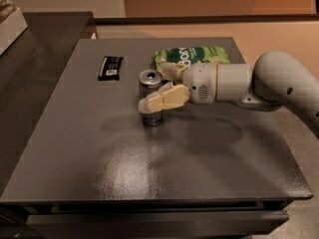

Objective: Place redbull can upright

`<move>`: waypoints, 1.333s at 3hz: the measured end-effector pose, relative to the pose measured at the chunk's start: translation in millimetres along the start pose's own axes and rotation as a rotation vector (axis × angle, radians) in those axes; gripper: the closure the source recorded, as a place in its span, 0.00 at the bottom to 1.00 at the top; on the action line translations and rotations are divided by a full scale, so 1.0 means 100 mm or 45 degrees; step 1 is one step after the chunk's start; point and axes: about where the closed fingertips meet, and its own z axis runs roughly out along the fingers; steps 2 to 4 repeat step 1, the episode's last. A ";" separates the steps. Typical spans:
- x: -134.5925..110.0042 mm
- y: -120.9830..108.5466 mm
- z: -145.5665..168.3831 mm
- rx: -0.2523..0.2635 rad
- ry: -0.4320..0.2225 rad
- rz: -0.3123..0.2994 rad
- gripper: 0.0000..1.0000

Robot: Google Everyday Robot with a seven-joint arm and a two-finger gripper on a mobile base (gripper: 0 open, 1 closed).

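The redbull can (150, 81) stands upright on the grey table (99, 158), a little back of the middle. Its silver top faces up. My gripper (152, 90) reaches in from the right at the can's height, with the can between its beige fingers. The near finger (162, 99) crosses in front of the can's body with a small gap. The far finger shows to the right of the can. The fingers look parted, not pressing on the can.
A green snack bag (192, 58) lies just behind the gripper's wrist. A small flat black wrapper (110, 67) lies to the left of the can. A dark counter (35, 49) adjoins the table on the left.
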 end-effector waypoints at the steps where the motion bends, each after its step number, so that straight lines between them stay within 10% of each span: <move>1: 0.00 0.00 0.00 0.000 0.000 0.000 0.00; 4: 0.00 0.00 0.00 0.000 0.000 0.000 0.00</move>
